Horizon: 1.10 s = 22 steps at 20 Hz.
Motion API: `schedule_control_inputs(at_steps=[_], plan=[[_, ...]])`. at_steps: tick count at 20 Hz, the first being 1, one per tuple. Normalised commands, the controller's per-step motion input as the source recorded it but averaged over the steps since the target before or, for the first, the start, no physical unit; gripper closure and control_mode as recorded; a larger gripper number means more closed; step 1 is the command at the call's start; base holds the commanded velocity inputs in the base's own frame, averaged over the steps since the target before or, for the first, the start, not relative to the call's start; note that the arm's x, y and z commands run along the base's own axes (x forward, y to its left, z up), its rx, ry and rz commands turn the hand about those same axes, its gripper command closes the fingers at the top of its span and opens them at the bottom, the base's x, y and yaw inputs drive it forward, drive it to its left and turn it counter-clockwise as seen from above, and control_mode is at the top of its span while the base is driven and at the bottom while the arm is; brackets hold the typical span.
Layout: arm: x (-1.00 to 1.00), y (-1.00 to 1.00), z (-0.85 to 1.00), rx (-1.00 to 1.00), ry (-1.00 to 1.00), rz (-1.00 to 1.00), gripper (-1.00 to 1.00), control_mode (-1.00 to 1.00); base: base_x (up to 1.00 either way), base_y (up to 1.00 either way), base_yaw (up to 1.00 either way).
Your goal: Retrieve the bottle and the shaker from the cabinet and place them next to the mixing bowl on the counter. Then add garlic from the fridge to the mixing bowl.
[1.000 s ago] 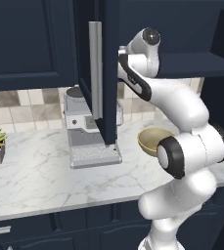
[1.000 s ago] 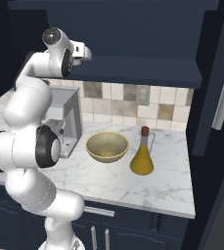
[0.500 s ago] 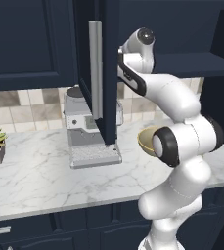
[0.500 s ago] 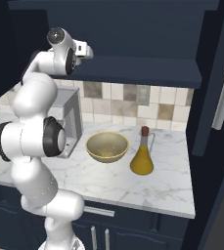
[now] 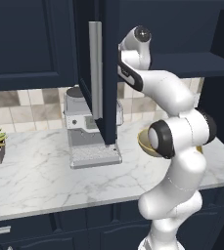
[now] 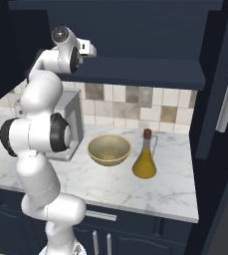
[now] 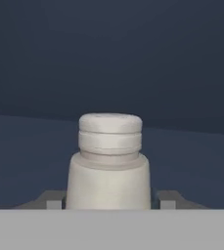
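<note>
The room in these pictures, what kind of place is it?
Most likely a home kitchen, computer-rendered: a white marble counter with a tiled wall behind, dark navy cabinets above, and a mixing bowl beside an amber bottle.

The shaker (image 7: pixel 110 166) is pale grey-beige against a dark navy cabinet (image 6: pixel 135 35). The counter (image 6: pixel 175 184) is white marble with grey veins. The mixing bowl (image 6: pixel 109 150) is tan-yellow; the bottle (image 6: pixel 145 157) is yellow-amber with a dark reddish stopper.
</note>
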Motion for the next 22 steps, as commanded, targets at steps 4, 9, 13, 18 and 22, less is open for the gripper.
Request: schedule_control_inputs(at_steps=[4,9,13,18,22], plan=[[0.11,0.0,0.0,0.0,0.0,0.0,1.0,-1.0,0.0,0.0,0.0],[-0.31,-0.04,0.0,0.01,0.09,-0.05,1.0,-1.0,0.0,0.0,0.0],[-0.86,-0.3,0.0,0.04,0.03,-0.28,1.0,-1.0,0.0,0.0,0.0],[-1.0,-0.38,-0.11,0.01,-0.05,-0.4,1.0,-1.0,0.0,0.0,0.0],[-1.0,-0.13,-0.21,0.0,-0.16,-0.35,1.0,-1.0,0.0,0.0,0.0]])
